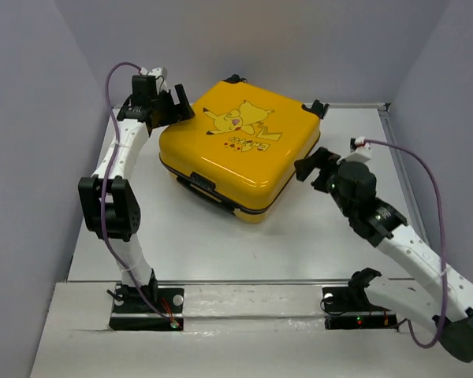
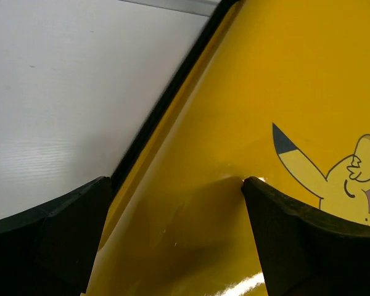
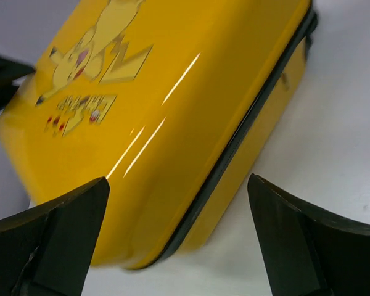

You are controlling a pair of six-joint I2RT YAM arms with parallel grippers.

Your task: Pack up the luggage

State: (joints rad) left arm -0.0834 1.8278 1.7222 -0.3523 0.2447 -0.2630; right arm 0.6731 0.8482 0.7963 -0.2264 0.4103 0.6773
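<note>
On the desk (image 1: 315, 236) the luggage (image 1: 236, 146) lies shut, my left hand (image 1: 173, 108) and right hand (image 1: 314, 168) open at its edges; packing looks done.

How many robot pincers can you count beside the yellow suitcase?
2. The left pincer sits open at the left edge of the luggage; the right pincer hangs open beside its right edge. None seems hidden.

The luggage (image 1: 221, 161) is glossy, smooth plastic; the table (image 1: 315, 236) matt white.
</note>
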